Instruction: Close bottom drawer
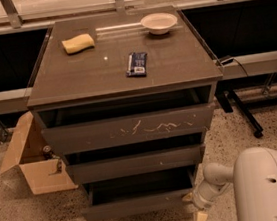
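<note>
Grey-brown bottom drawer (140,204) partly out; gripper (194,208) at its right front corner, fingers (200,220) apart

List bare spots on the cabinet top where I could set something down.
Free: front-left of the top, below the sponge and left of the packet; also front-right, between packet and right edge. Crowded: the back strip with sponge and bowl. The gripper sits low by the bottom drawer, at its right end.
</note>
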Motion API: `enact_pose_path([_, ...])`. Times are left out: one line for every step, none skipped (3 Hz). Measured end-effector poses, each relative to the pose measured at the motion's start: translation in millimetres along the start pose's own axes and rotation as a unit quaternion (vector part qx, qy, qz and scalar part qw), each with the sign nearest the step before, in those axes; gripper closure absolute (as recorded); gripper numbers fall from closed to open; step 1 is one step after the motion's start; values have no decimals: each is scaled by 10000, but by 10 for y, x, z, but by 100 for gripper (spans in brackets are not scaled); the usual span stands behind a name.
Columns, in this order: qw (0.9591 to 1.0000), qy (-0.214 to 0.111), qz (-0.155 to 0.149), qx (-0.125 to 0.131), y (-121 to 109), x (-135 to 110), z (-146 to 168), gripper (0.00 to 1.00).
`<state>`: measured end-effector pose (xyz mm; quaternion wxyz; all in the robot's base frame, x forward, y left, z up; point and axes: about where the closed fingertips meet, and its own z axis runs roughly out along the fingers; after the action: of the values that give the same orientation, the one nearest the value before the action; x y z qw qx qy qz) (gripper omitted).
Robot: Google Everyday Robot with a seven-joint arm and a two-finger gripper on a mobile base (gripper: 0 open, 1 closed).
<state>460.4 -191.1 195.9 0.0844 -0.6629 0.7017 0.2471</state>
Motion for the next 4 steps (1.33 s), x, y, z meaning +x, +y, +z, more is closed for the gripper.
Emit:
enact_pose_path([9995, -9, -127, 287, -282, 125, -270, 44])
enact_pose_path([9989, 37, -114, 461, -440, 202, -395, 29])
enact_pose_path([9981, 60, 44, 607, -595, 343, -440, 5])
enact_pose_path([9970, 27, 135, 768, -711, 448, -512, 0])
